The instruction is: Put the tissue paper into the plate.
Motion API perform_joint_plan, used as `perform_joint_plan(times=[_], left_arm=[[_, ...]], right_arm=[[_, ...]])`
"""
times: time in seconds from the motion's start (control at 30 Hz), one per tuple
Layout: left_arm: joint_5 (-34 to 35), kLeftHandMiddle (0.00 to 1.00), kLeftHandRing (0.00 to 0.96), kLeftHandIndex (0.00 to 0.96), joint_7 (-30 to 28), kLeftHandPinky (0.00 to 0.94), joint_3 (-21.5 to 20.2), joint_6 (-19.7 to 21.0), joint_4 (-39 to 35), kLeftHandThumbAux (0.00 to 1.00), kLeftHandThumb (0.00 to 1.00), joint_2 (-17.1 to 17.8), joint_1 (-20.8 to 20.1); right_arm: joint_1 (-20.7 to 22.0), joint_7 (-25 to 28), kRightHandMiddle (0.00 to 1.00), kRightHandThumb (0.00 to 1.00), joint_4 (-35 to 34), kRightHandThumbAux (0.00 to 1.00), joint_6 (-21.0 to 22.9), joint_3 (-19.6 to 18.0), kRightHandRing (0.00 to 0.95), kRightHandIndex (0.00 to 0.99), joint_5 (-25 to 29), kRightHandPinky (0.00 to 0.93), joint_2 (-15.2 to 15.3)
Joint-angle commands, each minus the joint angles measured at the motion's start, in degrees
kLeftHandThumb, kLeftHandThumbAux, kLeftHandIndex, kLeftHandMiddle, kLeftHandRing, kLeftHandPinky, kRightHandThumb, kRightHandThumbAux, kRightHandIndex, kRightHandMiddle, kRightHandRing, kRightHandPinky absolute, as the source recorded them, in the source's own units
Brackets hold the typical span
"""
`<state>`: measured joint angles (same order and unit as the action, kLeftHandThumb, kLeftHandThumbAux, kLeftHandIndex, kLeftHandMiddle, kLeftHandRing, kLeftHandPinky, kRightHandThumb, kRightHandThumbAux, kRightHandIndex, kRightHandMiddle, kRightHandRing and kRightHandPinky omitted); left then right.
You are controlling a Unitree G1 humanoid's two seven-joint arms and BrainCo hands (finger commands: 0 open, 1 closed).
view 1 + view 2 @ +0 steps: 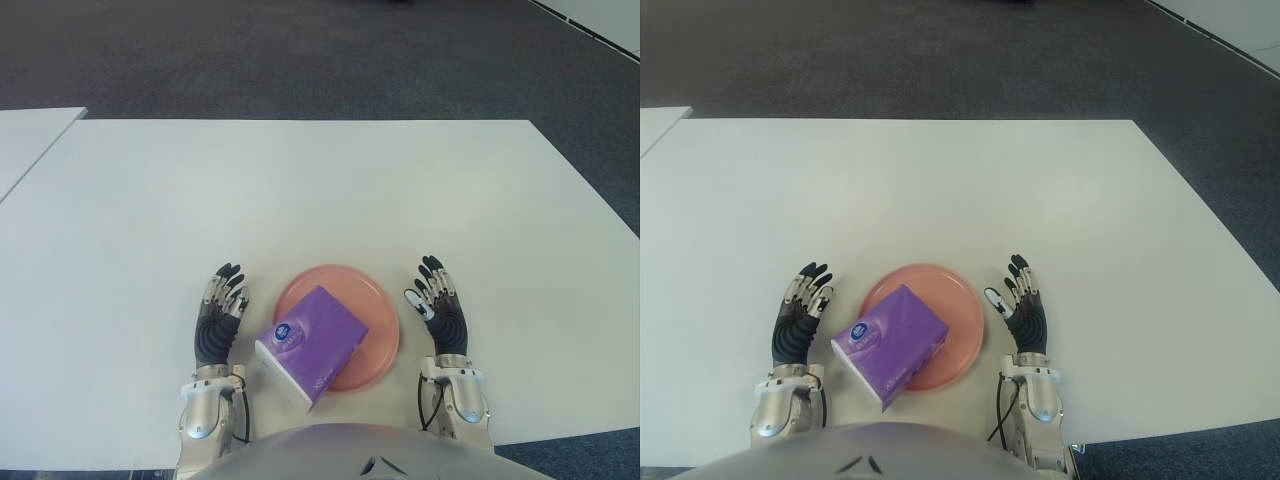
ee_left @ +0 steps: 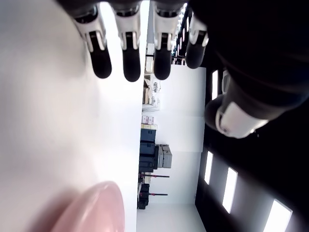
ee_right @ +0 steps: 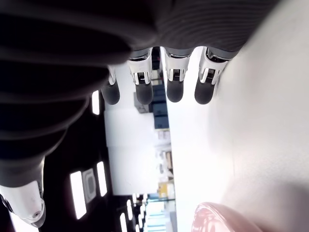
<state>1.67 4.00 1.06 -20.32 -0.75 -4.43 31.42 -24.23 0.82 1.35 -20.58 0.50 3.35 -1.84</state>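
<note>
Item: tissue paper [image 1: 310,345], purple pack. Location: on the pink plate [image 1: 375,305], lying across it, one end overhanging the rim toward 7 o'clock.
Item: left robot hand [image 1: 218,320], at 9 o'clock of the plate, just beside it; fingers extended, nothing held.
Item: right robot hand [image 1: 440,312], at 3 o'clock of the plate; fingers extended, nothing held.
Item: white desk [image 1: 300,190], carrying the plate.
Status: you appear to be at the closing step, placement looks done. Next move, if any: nudge the overhanging end inward toward 1 o'clock.
</note>
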Motion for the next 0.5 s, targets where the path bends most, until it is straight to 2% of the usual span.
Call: perform_joint_plan(times=[0.03,0.13,0.37,0.5], left_arm=[[0.26,0.182,0.188,0.157,-0.35,0.218,0.29,9.49,2.93,0.609,0.111,0.15,5.98],[0.14,0.178,0.182,0.154,-0.49,0.204,0.58,11.0,1.79,0.605,0.112,0.32,6.54],[0.17,0.165,0.164,0.14,-0.77,0.184,1.09,14.38,-0.75,0.595,0.113,0.53,7.49],[0.24,0.165,0.163,0.144,-0.89,0.191,1.4,15.44,-1.54,0.593,0.117,0.41,7.85]], right_arm=[[-6.93,-1.81,0.084,0.214,2.79,0.635,13.03,0.9,0.032,0.044,-0.79,0.0,-0.99],[-7.36,-1.99,0.082,0.208,1.47,0.642,14.43,1.18,0.029,0.039,-0.92,0.0,-0.66],[-8.91,-2.19,0.092,0.17,-4.66,0.674,21.67,2.07,0.045,0.038,-1.42,0.025,0.13],[-9.3,-2.09,0.086,0.16,-6.82,0.677,24.31,2.39,0.045,0.036,-1.76,0.03,0.45]])
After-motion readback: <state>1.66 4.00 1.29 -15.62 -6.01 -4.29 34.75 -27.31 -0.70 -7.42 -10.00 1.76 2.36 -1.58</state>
